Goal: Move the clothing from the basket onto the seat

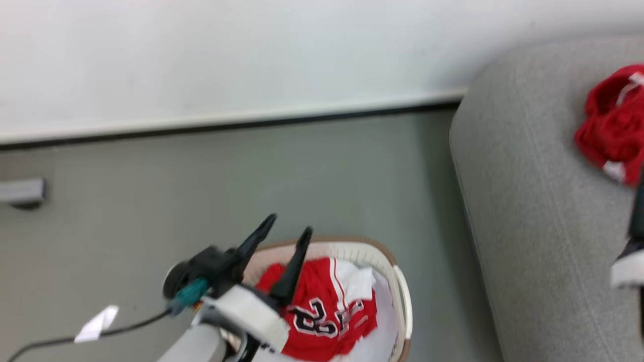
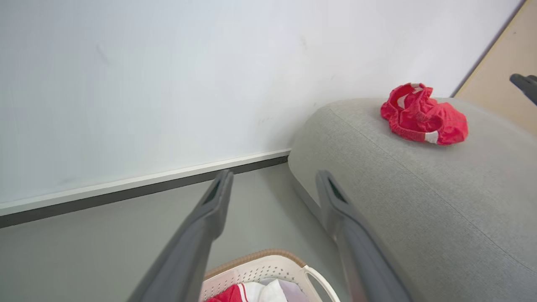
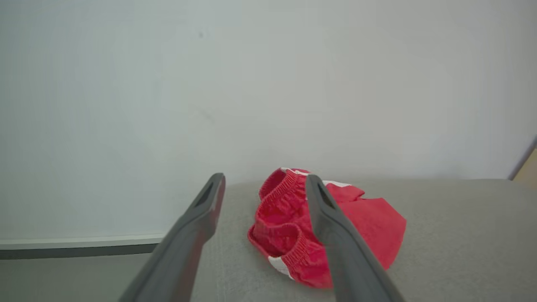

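Left hand: two long dark tapered fingers spread wide, gripping nothing, poised over the left part of the oval cream-white plastic basket, which has perforated walls, a brown rim and a white loop handle. Thin black cable trails from that arm over the smooth grey-green floor. In the basket: red jersey with white stripes and a black-and-white number, crumpled on top of plain white garments. Right of the basket, close by: large light grey woven sofa with rounded edges. On its seat lies a bunched red garment with a ribbed elastic band and white trim. Right hand: fingers apart, empty, above the sofa near that garment, not clamping it.
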`<state>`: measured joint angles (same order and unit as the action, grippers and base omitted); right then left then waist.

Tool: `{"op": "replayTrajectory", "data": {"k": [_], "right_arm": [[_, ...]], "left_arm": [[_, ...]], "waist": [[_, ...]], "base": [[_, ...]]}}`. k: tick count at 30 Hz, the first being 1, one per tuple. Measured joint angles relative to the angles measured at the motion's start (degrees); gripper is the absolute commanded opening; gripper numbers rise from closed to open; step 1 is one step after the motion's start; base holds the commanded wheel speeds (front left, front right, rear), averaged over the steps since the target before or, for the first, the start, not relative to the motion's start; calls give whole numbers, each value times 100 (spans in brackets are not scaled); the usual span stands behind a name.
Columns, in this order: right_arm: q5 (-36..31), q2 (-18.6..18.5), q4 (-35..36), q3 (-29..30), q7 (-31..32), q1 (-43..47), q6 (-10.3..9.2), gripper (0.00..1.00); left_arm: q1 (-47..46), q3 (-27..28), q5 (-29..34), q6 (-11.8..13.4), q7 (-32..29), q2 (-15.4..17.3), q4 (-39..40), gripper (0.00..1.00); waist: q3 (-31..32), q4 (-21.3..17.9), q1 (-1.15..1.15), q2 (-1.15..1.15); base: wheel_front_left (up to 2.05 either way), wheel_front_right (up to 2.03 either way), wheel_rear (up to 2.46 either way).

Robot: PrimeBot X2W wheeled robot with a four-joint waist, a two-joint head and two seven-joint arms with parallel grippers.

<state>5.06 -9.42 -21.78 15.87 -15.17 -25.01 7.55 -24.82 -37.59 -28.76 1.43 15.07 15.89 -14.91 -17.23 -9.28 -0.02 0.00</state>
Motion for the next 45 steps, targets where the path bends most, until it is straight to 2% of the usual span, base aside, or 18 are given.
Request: {"op": "replayTrajectory", "data": {"k": [6,12,20,27,34,39,45], "right_arm": [[124,179,719,-623,0,1160,0,100],[159,300,1160,-877,0,1962,0,100],[220,425,1244,-1163,0,2770,0,100],[219,589,1184,-1384,0,3006,0,100],[205,628,1288,-1510,0,2885,0,100],[179,641,1537,-1630,0,2424,0,100],[229,647,1815,-1670,-1,1896,0,100]], "left_arm": [[956,868,197,99,2,-111,63,100],[1700,1664,560,81,5,-377,172,100],[2388,2480,1194,-81,5,-703,332,100],[2756,3014,1534,-315,5,-935,368,100],[2720,3066,1820,-587,5,-1087,282,100],[2048,2632,2119,-747,7,-1137,-212,100],[882,1879,2689,-801,-260,-1166,-1390,100]], "waist": [[687,156,0,0],[1230,395,0,0],[1762,753,0,0],[1898,895,1,0],[1664,793,1,0],[1163,655,3,0],[371,434,4,0]], "base": [[0,0,0],[0,0,0],[0,0,0],[0,0,0],[0,0,0],[0,0,0],[0,0,0]]}}
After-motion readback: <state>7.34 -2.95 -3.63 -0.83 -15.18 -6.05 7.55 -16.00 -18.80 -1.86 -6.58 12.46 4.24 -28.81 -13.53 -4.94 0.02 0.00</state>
